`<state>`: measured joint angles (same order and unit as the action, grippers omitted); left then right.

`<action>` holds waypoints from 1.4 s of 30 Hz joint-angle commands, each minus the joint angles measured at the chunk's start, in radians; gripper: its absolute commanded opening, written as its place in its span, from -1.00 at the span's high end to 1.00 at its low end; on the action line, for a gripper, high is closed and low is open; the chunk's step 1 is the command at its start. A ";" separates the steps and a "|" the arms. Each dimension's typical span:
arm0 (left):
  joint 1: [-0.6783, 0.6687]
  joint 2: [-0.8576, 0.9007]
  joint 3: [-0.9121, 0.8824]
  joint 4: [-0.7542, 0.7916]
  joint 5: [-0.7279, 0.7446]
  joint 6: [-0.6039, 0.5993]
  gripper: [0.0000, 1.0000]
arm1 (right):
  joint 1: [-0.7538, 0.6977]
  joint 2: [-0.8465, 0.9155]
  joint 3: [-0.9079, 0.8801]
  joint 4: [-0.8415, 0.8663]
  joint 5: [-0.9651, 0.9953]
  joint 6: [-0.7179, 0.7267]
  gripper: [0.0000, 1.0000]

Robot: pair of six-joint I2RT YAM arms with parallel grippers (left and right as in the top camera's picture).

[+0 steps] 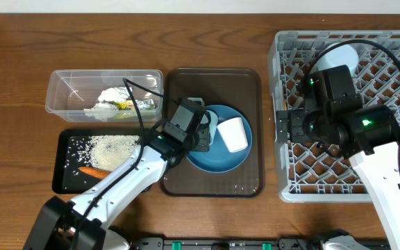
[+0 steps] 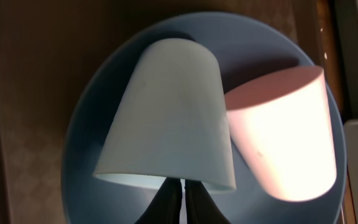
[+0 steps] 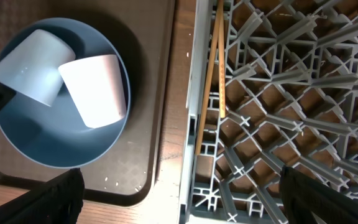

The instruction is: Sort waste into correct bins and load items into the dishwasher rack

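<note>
Left gripper (image 2: 179, 202) is sitting with fingers pressed together, nothing between them, right at the rim of the light-blue cup (image 2: 166, 118). That cup is lying on the blue plate (image 2: 86, 124), with the pink cup (image 2: 284, 134) at its 3 o'clock. Right gripper (image 3: 179, 180) is hanging spread wide over the dishwasher rack (image 3: 291, 93) edge, with the chopsticks (image 3: 213, 74) at 12.

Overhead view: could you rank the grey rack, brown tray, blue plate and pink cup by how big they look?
Largest to smallest:
1. grey rack
2. brown tray
3. blue plate
4. pink cup, which looks nearly white here
</note>
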<state>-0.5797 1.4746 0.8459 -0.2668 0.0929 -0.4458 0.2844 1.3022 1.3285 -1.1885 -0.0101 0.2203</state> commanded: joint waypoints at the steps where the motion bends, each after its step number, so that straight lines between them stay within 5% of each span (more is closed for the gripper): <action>1: -0.002 0.014 0.021 0.035 -0.034 -0.005 0.85 | -0.003 0.002 0.003 0.000 0.002 0.011 -0.98; 42: -0.001 0.106 0.074 0.304 -0.017 0.048 0.68 | -0.003 0.002 0.003 0.000 0.002 0.011 -0.99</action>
<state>-0.5797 1.5822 0.8665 0.0471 0.0750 -0.4274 0.2844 1.3022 1.3285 -1.1889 -0.0101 0.2203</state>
